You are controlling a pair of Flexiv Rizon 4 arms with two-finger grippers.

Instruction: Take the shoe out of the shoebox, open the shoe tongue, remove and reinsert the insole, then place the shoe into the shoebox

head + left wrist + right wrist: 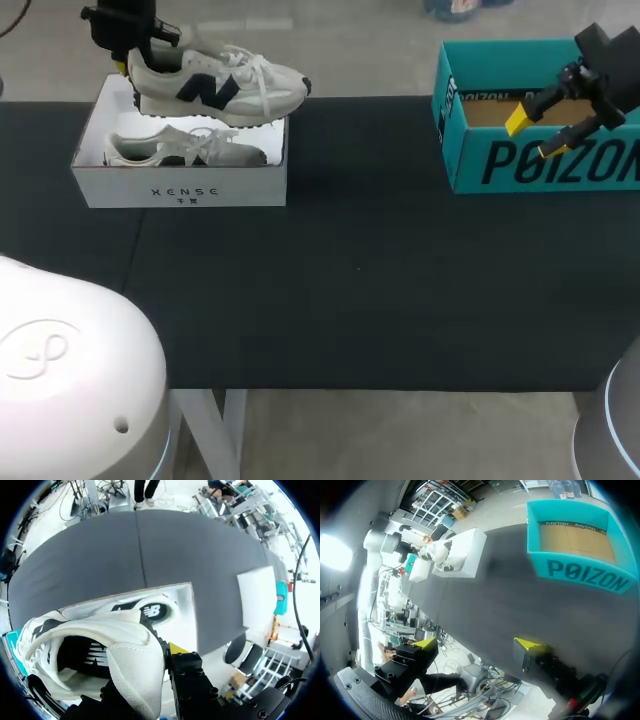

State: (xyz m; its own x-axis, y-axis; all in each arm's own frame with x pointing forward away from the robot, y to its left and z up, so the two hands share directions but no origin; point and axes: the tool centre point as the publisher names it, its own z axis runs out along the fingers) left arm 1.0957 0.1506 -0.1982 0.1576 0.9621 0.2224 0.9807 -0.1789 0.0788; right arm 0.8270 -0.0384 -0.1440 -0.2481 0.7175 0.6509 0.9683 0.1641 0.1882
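While left end effector (127,63) clamps the sneaker (220,85) by heel, it hangs just above white shoebox (180,190) — put-back step. Next: lower into box and release; right end effector (535,135), fingers apart, stays still.

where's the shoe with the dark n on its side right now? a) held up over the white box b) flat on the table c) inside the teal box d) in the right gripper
A: the left gripper holds the shoe by its heel above the white box, where a second shoe lies.
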